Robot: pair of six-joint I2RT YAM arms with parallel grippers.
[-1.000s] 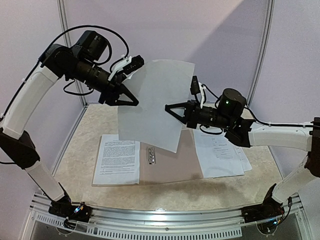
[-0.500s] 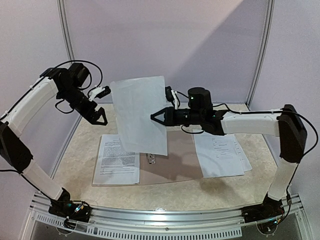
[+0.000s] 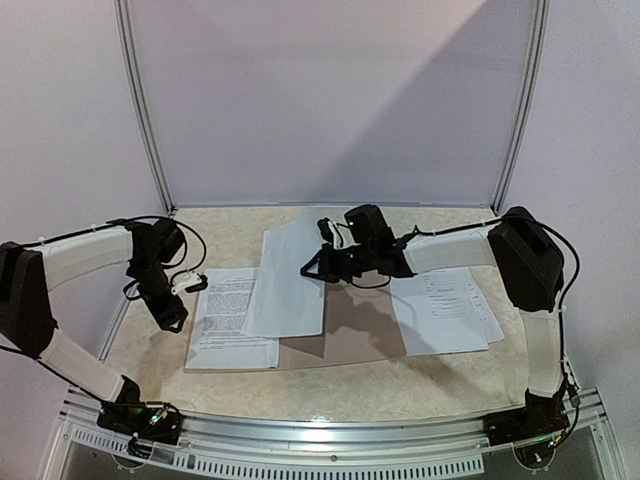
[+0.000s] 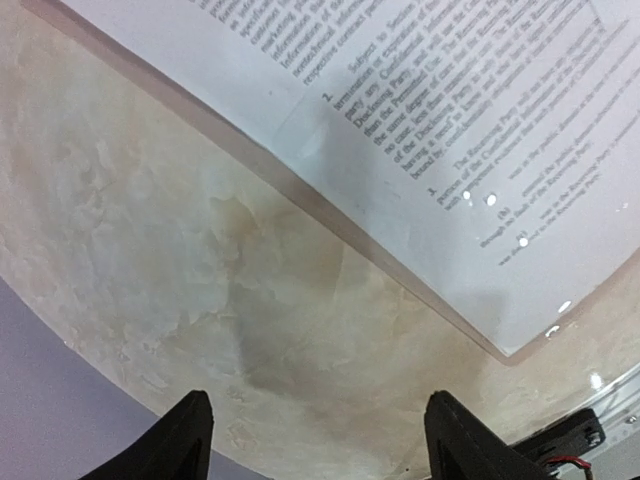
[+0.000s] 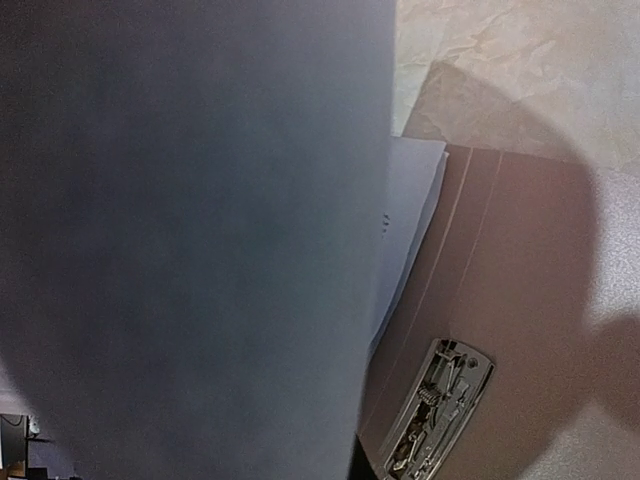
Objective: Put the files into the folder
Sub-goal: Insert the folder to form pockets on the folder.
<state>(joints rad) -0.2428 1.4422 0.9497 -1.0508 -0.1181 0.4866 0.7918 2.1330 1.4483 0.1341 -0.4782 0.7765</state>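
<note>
- Down from mid-air since a second ago, both my arms have dropped toward the table (image 3: 230,228); my left gripper (image 3: 170,314) has let go of the blank sheet (image 3: 290,285) and swung out to the left edge.
- My left gripper (image 4: 318,448) hangs low over bare tabletop with its fingers (image 4: 188,442) spread apart and nothing between them.
- My right gripper (image 3: 314,265) is pressed together on the blank sheet's right edge, a little behind the table's middle.
- That sheet, once held high and upright between my two arms, now slopes down over the left half of the folder (image 3: 355,328). From above it overlaps the right edge of the printed sheet (image 3: 232,318). I cannot tell whether its low edge touches anything.
- The folder lies open and flat near the table's front edge, around the middle; its metal clip (image 5: 437,408) shows just beside the hanging sheet in my right wrist view.
- The printed sheet lies text up on the folder's left side.
- A stack of sheets (image 3: 448,312) lies flat by the right edge, just beside the folder.
</note>
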